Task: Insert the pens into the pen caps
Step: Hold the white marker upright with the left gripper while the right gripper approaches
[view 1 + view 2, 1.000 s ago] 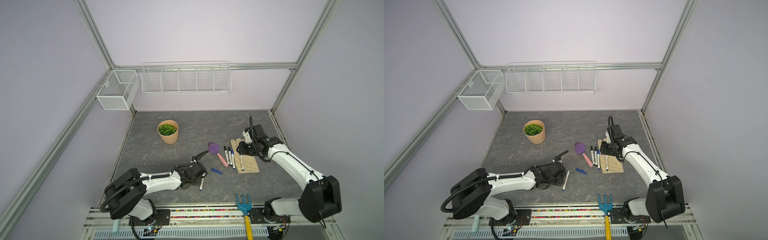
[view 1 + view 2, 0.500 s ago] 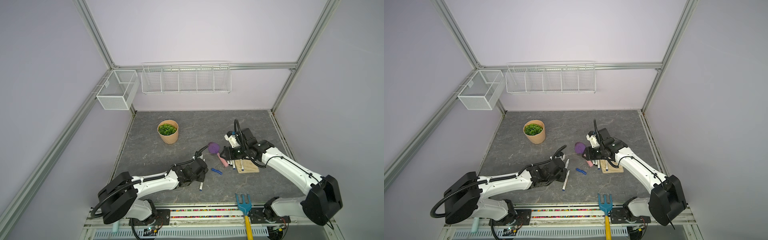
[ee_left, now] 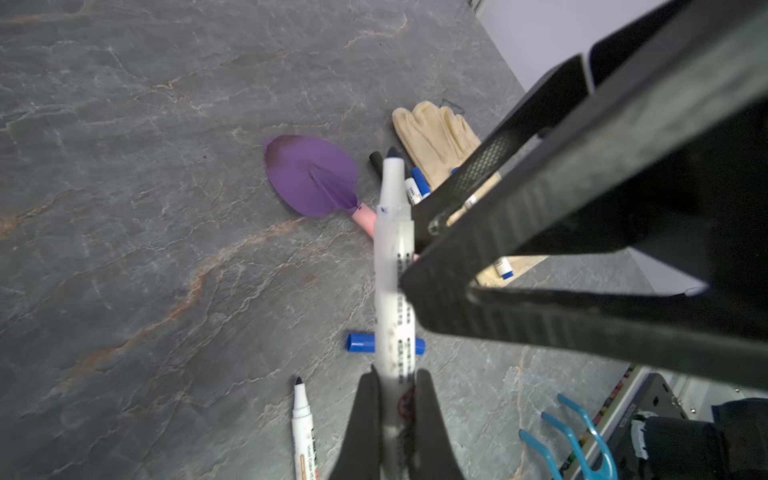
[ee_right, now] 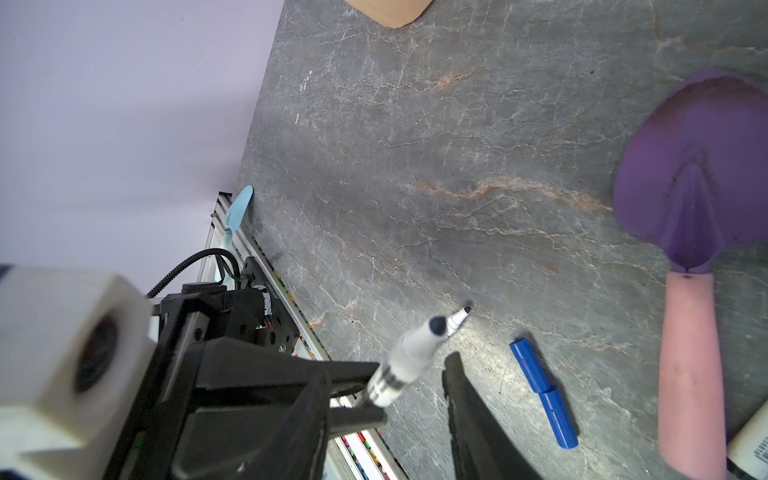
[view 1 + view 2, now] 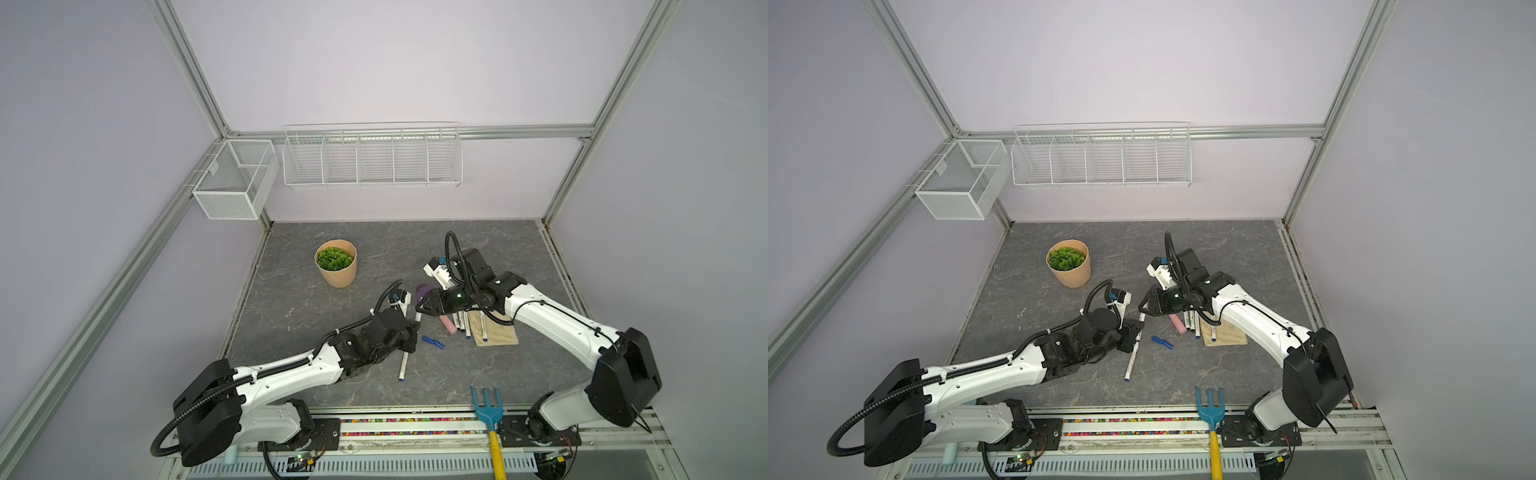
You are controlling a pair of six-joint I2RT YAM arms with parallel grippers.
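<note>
Swung over from the glove, the right gripper hangs released beside the uncapped pen, which the left gripper clenches tip-forward, seemingly for capping.

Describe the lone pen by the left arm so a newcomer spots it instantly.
Start at the grey table and follow the left arm to its black wrist. Just beyond it, nearer the front, a white pen lies flat by itself. The other loose pens crowd beside the beige glove, and another pen is clamped in the left jaws.
</note>
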